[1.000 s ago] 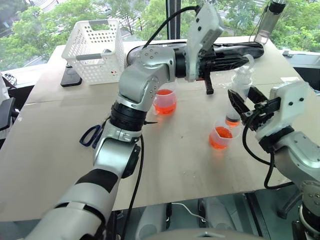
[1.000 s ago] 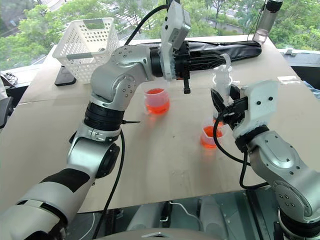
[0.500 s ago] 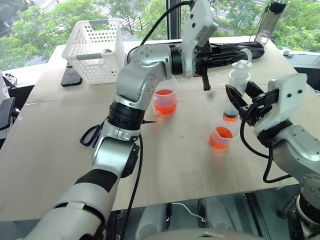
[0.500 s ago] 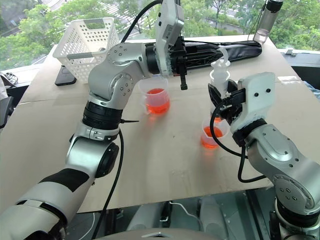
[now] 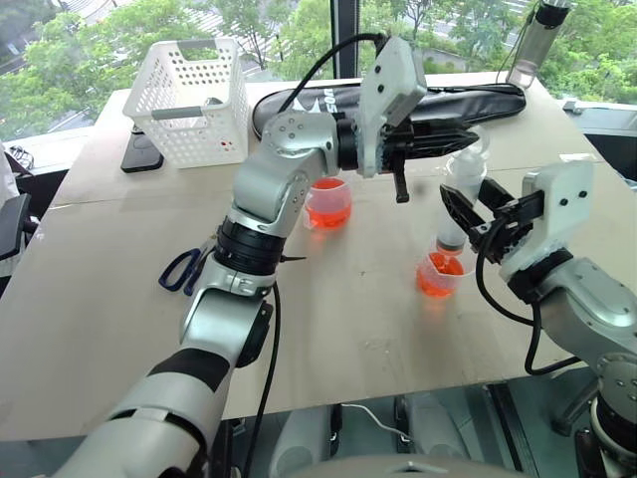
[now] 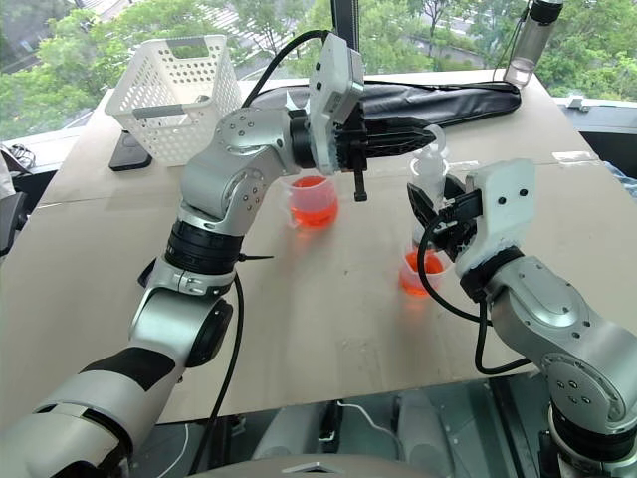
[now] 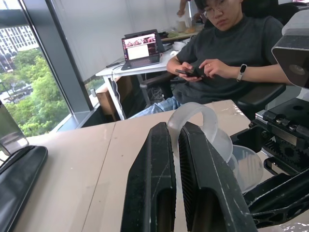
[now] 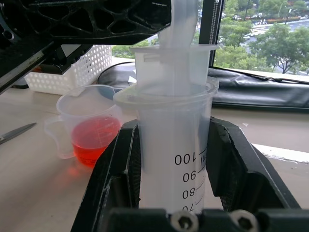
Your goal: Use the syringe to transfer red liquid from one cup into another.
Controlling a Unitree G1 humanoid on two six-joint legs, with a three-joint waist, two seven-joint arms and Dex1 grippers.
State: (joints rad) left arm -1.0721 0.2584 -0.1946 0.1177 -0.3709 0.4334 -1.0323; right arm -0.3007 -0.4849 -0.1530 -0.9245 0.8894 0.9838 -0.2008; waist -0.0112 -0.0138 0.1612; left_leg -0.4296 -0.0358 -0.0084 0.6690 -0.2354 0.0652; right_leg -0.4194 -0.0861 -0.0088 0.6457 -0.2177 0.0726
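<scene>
From the head views we see our right gripper (image 5: pixel 466 213) clamping the clear plastic syringe (image 5: pixel 456 204) upright over the small flared cup (image 5: pixel 439 274) right of the tabletop's (image 5: pixel 90 289) centre, ready to discharge. Our left gripper (image 6: pixel 430 132), pinched shut, rests on the white plunger (image 7: pixel 193 116). Right wrist: spouted beaker of red liquid (image 8: pixel 89 130) stands well apart, leaving room.
</scene>
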